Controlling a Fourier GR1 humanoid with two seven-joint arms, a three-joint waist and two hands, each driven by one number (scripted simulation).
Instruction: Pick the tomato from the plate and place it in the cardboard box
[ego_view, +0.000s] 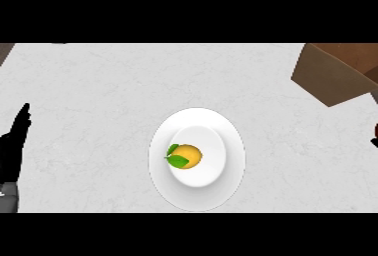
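Pale marbled counter (96, 85) fills the view. Straight, relaxed fingers of the left hand (13, 145) rest at the left edge; the right hand (374, 136) barely shows, fingers impossible to read. Well apart, a round yellow-orange tomato with green leaves (185, 156) sits in the white oval plate (229, 150). Best approach: descend vertically, curl around it, then carry toward the brown cardboard box (336, 70).

Bright, even light; faint shadows.
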